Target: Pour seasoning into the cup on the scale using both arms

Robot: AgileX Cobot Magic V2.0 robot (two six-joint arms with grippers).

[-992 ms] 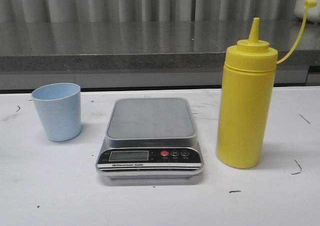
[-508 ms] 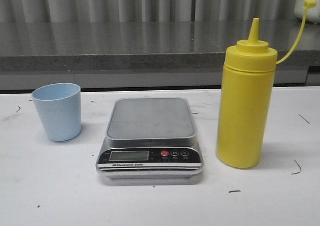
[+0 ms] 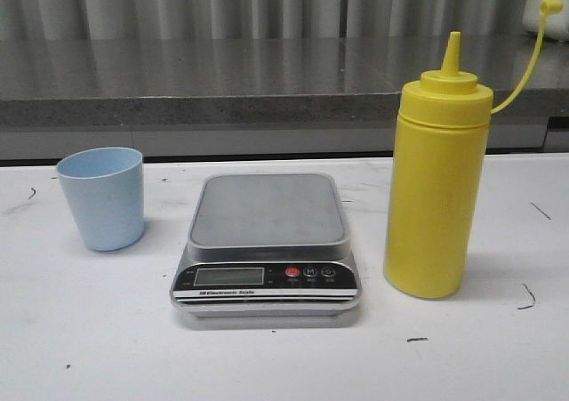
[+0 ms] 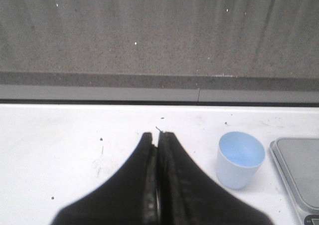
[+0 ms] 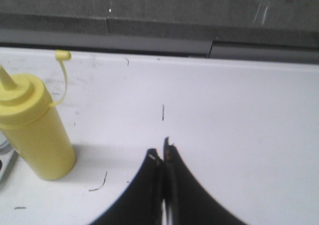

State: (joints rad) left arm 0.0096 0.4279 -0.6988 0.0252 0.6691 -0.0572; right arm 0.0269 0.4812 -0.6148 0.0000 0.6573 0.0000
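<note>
The pale blue cup (image 3: 102, 197) stands upright and empty on the white table, left of the scale (image 3: 267, 241); it is not on the platform. The yellow seasoning bottle (image 3: 435, 188) stands upright to the scale's right, its cap strap hanging off to the side. Neither arm shows in the front view. In the left wrist view my left gripper (image 4: 158, 134) is shut and empty, with the cup (image 4: 239, 158) beside it and the scale's corner (image 4: 298, 170) beyond. In the right wrist view my right gripper (image 5: 162, 151) is shut and empty, apart from the bottle (image 5: 35, 130).
A dark grey stone ledge (image 3: 222, 85) runs along the back of the white table (image 3: 89, 348), with a corrugated wall behind it. Small black marks dot the tabletop.
</note>
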